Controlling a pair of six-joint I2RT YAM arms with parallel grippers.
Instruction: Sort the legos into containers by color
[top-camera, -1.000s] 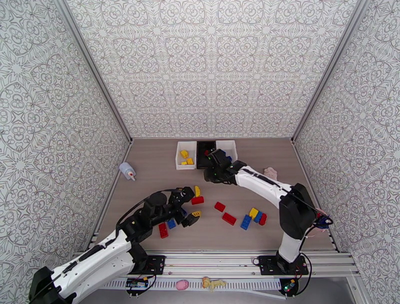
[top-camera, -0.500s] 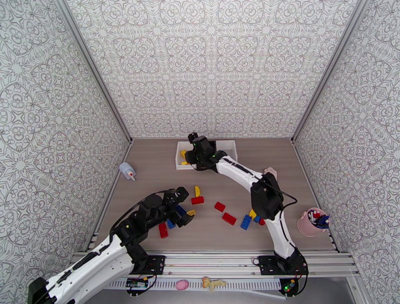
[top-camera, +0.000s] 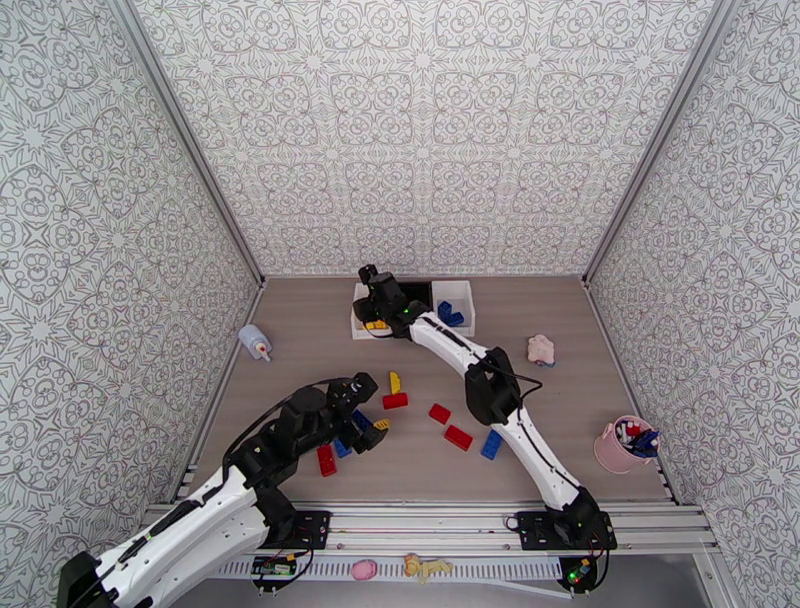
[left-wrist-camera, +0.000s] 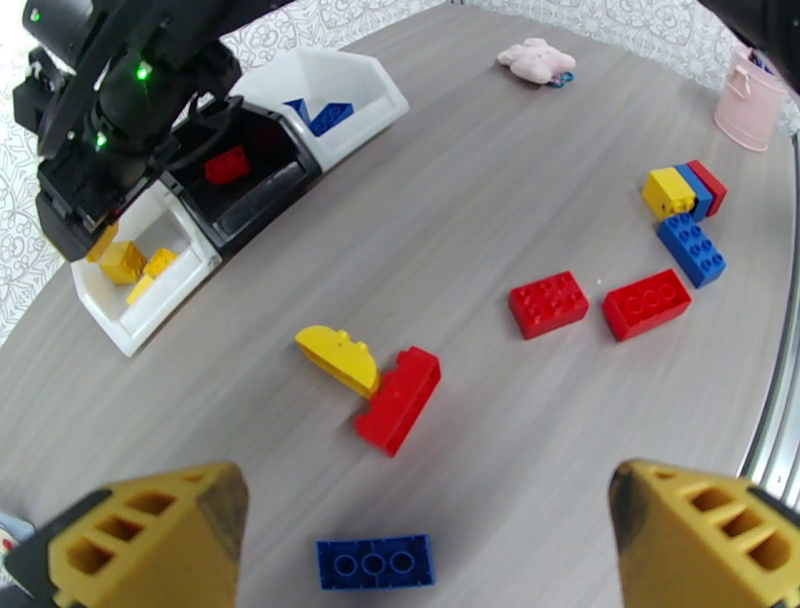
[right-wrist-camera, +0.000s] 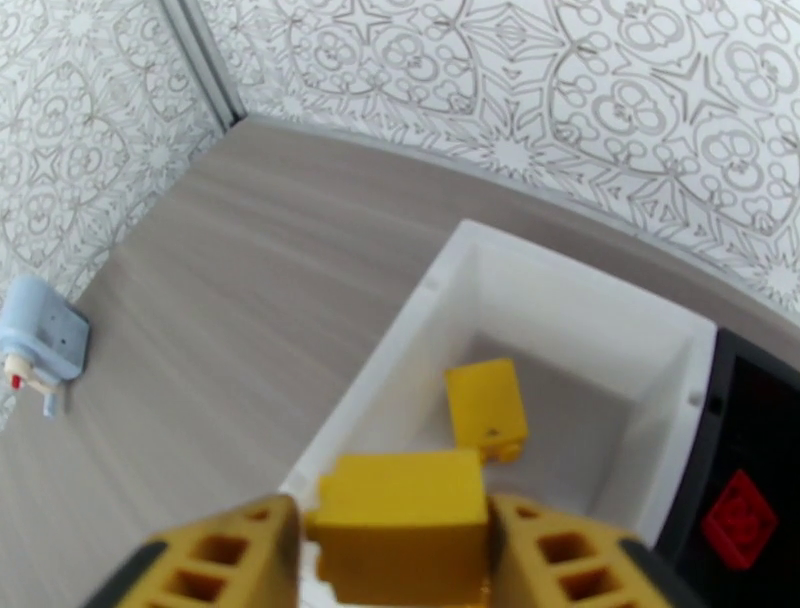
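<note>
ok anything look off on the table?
Nothing spilled or mis-sorted; each of the bins holds one color. Two strays: a pale bottle lying by the left wall and a pink toy on the right. A yellow curved brick rests against a red brick mid-table.

A grey wood-grain tabletop (top-camera: 320, 350) is enclosed left, back and right by white walls (top-camera: 420, 130) patterned in grey florals.
</note>
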